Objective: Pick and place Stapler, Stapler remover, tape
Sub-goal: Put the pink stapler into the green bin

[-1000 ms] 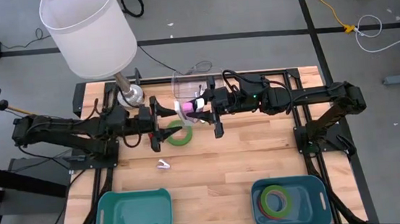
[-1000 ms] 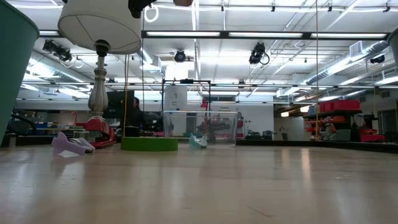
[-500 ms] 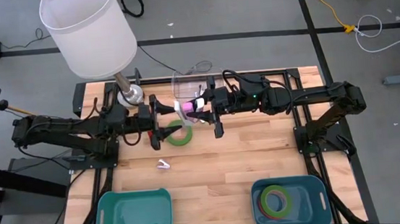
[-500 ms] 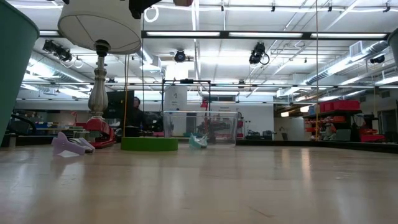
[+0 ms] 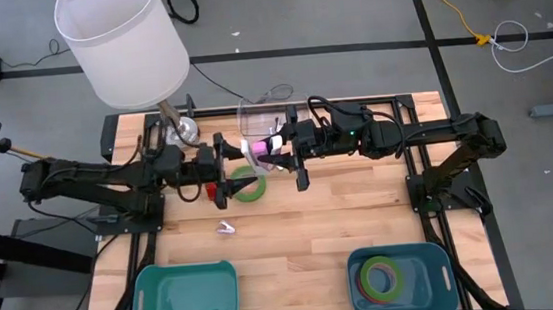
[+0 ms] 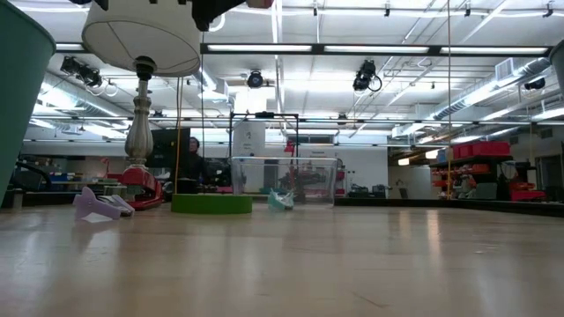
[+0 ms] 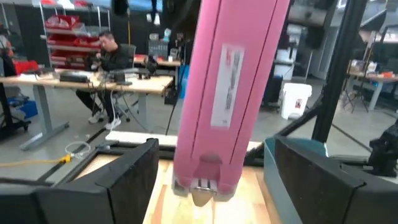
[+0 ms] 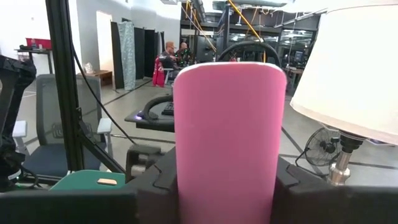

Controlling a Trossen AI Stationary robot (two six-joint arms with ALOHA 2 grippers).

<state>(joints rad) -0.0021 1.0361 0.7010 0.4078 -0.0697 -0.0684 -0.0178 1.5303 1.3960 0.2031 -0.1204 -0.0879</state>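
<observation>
stapler (image 7: 224, 93) was what we watched, a pink one held up above the middle of the far half of the table (image 5: 361, 208). going left to right, our left gripper (image 5: 225, 164) faced it with its fingers spread wide on either side of the stapler's front end, not touching. next came the stapler itself (image 5: 275, 143), its long axis standing upright between the arms, staple mouth pointing down. our right gripper (image 5: 298, 153) had its fingers clamped on the stapler's rear end. a green ring of tape (image 5: 248, 185) lay flat on the table just below the left gripper.
</observation>
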